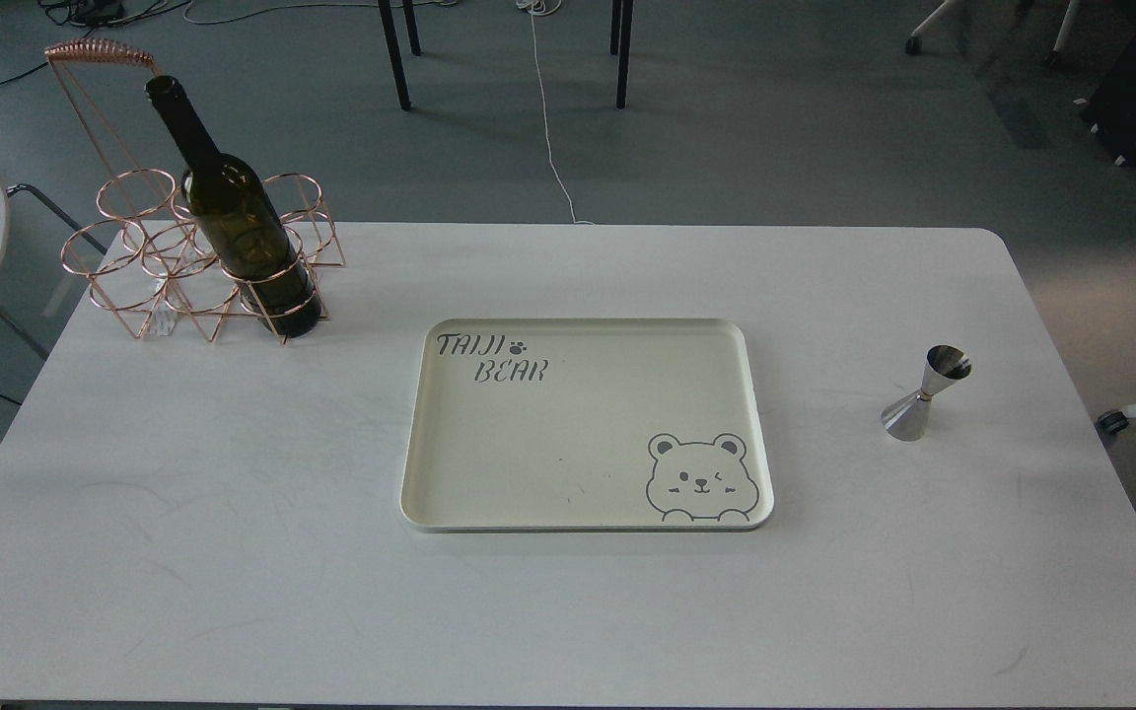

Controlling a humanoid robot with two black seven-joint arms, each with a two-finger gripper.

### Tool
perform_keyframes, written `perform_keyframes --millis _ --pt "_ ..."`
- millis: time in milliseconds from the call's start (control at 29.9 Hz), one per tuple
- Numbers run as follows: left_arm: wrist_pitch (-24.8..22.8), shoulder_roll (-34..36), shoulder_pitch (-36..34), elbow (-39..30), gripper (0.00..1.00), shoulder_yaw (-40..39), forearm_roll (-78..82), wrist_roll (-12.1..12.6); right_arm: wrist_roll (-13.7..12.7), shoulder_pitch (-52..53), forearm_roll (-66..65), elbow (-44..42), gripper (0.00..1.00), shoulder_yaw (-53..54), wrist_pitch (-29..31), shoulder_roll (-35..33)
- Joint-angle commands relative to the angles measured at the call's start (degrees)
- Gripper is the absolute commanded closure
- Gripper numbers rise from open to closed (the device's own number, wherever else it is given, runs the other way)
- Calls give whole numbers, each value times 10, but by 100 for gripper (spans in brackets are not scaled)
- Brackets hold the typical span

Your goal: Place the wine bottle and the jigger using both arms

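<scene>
A white table (pixel 233 513) carries a cream tray (pixel 583 330) at its middle, printed "TAIJI BEAR" at the top left and a winking bear at the lower right. At the far left stands a copper wire bottle rack (pixel 149 286); the wine bottle (pixel 233 212) sits upright in its front right ring. The jigger (pixel 923 394) stands alone on the table, well right of the tray. Neither hand shows.

Dark olive-green glass wine bottle (pixel 233 212): glossy. Small silver hourglass-shaped metal jigger (pixel 923 392): polished, mirror-bright. Copper-coloured wire rack (pixel 149 261): shiny metal. Cream rectangular tray (pixel 489 493): smooth, matt. White table (pixel 183 552): matt, faintly scuffed.
</scene>
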Motion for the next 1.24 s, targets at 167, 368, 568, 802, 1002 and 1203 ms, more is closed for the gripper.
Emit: perform_keyframes --millis 167,368,568,802,1002,1203 --pt "-106 -48 30 89 2 0 -223 -2 0 -6 2 0 1 4 0 -1" --pt "-190 -71 85 122 2 -20 -364 3 -18 -21 75 -20 1 6 0 4" --pt "-211 -127 136 152 2 -109 -374 9 -45 -29 128 -23 1 6 0 24" --pt "-230 -158 182 207 2 -174 -373 42 -68 -35 130 -23 1 6 0 37" --pt "-230 -159 201 208 2 -174 -372 42 -68 -48 128 -23 1 -2 0 51" --pt "-230 -157 204 208 2 -175 -369 39 -79 -49 125 -22 1 -7 0 53"
